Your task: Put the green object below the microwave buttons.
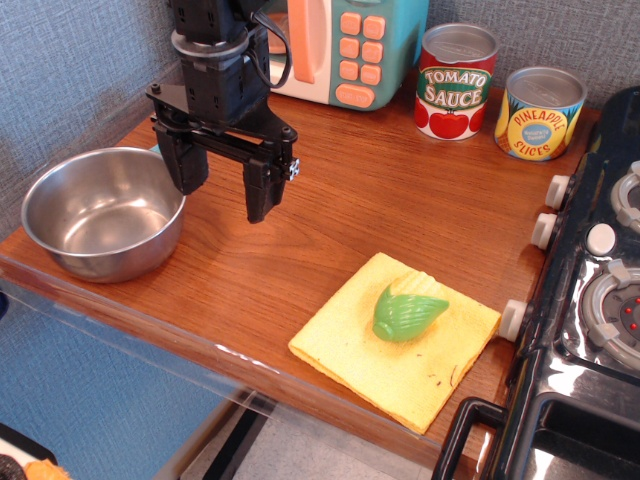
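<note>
Hovering in the upper left of the frame — black robot gripper [226, 187], fingers spread apart, clamping nothing, hanging just right of a shiny steel bowl [103, 210] on the brown wooden counter [380, 200]. Lying at lower centre-right, well apart from the gripper — ribbed green plastic corn cob [408, 312], resting on a yellow cloth [395, 340]. Showing at top centre: salmon-orange rounded microwave buttons [359, 58], beside tomato sauce can [455, 81] and pineapple slices can [539, 113].

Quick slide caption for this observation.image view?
Open gripper hovers beside the steel bowl; toy corn lies on yellow cloth, far from microwave buttons.
</note>
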{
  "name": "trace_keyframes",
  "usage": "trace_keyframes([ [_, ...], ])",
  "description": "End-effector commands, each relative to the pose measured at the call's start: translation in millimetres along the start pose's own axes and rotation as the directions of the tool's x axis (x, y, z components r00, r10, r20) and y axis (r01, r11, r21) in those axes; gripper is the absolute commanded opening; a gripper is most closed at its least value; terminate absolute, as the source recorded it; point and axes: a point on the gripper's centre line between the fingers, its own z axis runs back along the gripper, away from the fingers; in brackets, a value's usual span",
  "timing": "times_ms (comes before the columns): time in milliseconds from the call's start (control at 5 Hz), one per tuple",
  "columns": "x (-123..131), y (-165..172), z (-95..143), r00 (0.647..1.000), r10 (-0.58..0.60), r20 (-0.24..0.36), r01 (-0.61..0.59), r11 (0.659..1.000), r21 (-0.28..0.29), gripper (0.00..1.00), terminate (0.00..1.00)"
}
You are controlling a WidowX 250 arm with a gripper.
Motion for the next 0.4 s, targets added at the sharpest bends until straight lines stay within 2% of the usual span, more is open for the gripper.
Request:
trace_keyframes([
  [0, 0.0, 0.0, 0.0, 1.000, 0.000, 0.000, 0.000, 1.000, 0.000, 1.00, 0.00],
  [200, 1.1, -28.2, 1.3, 0.997, -0.075, 0.012, 0.075, 0.997, -0.010, 1.00, 0.00],
])
